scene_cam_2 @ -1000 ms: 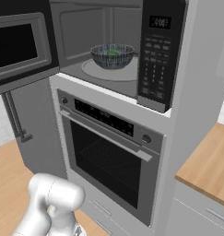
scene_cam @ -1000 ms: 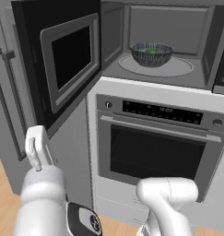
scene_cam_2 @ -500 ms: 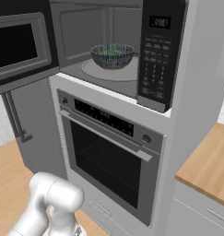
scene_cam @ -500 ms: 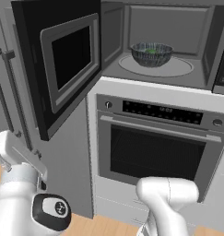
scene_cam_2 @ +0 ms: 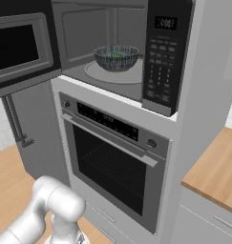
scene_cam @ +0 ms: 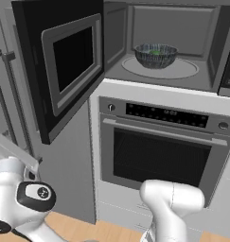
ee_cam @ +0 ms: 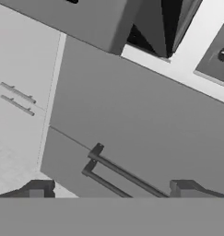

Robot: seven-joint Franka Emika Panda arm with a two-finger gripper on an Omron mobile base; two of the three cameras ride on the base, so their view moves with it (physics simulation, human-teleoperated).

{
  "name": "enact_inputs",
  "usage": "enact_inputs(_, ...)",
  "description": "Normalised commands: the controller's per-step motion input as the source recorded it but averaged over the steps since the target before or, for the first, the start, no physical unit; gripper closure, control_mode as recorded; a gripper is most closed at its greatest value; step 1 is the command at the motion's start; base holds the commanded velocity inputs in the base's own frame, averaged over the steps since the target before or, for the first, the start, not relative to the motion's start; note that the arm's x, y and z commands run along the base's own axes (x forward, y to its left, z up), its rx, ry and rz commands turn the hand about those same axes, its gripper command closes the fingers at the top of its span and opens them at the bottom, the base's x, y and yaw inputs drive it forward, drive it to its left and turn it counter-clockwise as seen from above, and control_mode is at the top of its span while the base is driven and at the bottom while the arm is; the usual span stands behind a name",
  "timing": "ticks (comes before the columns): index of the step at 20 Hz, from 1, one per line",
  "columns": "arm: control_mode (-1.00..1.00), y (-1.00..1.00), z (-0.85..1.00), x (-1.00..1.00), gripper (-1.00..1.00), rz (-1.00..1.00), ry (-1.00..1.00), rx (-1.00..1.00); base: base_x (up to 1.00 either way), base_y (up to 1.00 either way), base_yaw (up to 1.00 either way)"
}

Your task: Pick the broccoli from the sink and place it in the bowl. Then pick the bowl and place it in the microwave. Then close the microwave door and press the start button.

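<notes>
- The claw (ee_cam: 109, 192) shows in the hand view as two dark tips at the bottom edge, set well apart with nothing between them: it stands open and empty.
- Straight ahead of the claw is a flat grey panel (ee_cam: 145, 120) with two long dark bar handles (ee_cam: 122, 177) running side by side, just beyond the tips.
- Further along that view, past the panel's top edge, hangs the underside of the open door (ee_cam: 85, 20).
- From the left base camera the arm (scene_cam: 17, 208) sits low at the left, below the door (scene_cam: 64, 61) and beside the grey panel.
- The door is swung wide open to the left, window facing the room.
- Well above the claw and to its right, the microwave (scene_cam: 168, 45) cavity stands open.
- The bowl (scene_cam: 155, 55) rests upright on the round turntable (scene_cam: 182, 71) inside the cavity.
- The broccoli (scene_cam_2: 117, 55) lies inside the bowl, a green patch seen through the rim.
- Right of the cavity is the black keypad (scene_cam_2: 163, 57) with its display on top.
- Below the microwave is the oven (scene_cam_2: 112, 162), door shut.
- Far right, a wooden surface (scene_cam_2: 215, 167).
</notes>
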Motion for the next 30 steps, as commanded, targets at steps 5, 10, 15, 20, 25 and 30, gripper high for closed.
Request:
enact_inputs(5, -1.0, 0.27, -0.16, 0.53, -1.0, -0.03, -0.09, 0.14, 0.0, 0.0, 0.0)
enact_inputs(10, -1.0, -0.16, 0.07, 0.25, -1.0, -0.05, -0.35, 0.21, 0.0, 0.0, 0.0)
enact_inputs(15, -1.0, -0.44, 0.07, 0.21, -1.0, -0.01, -0.47, 0.27, 0.0, 0.0, 0.0)
enact_inputs(20, -1.0, -0.78, 0.22, 0.02, -1.0, 0.0, -0.47, 0.39, 0.0, 0.0, 0.0)
enact_inputs(25, -1.0, -0.98, 0.27, -0.13, -1.0, 0.0, -0.26, 0.51, 0.0, 0.0, 0.0)
enact_inputs(30, -1.0, -1.0, 0.02, 0.19, -1.0, -0.05, -0.03, 0.51, 0.0, 0.0, 0.0)
